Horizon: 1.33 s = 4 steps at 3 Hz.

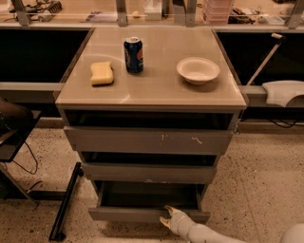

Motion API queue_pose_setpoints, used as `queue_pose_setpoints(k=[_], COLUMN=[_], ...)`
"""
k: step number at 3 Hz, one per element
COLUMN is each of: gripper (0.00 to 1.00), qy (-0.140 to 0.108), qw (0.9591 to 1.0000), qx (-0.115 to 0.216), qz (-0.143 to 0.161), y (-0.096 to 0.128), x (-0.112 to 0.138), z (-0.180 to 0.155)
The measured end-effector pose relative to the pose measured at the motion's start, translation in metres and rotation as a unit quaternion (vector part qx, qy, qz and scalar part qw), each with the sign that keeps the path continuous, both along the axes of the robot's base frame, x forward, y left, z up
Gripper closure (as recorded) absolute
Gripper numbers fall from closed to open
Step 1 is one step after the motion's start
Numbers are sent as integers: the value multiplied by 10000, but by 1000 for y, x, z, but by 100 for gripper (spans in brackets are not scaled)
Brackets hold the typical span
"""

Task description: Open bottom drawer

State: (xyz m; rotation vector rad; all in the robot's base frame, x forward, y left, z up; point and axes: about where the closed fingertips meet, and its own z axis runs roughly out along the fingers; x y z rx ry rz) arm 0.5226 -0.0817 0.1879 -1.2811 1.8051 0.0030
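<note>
SITE: I read this as a lab | EVIDENCE: cluttered workbench [247, 14], loose cable [28, 161] on speckled floor [266, 180], freestanding drawer cabinet [152, 90] | GRIPPER: gripper [165, 214] at the bottom drawer [128, 214] front, low in view
</note>
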Motion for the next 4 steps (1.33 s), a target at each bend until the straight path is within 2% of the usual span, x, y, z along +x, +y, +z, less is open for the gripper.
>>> queue_pose_setpoints(k=[1, 2, 3, 4], gripper=[12, 0, 0, 19], qy=[23, 62, 62, 62], qw=[10000, 9999, 9999, 9999], qx=[-6, -19, -19, -19], qz=[-23, -159, -159, -159], y=[0, 1, 1, 1], x=[6, 26, 26, 26], z=[-1, -10, -10, -10])
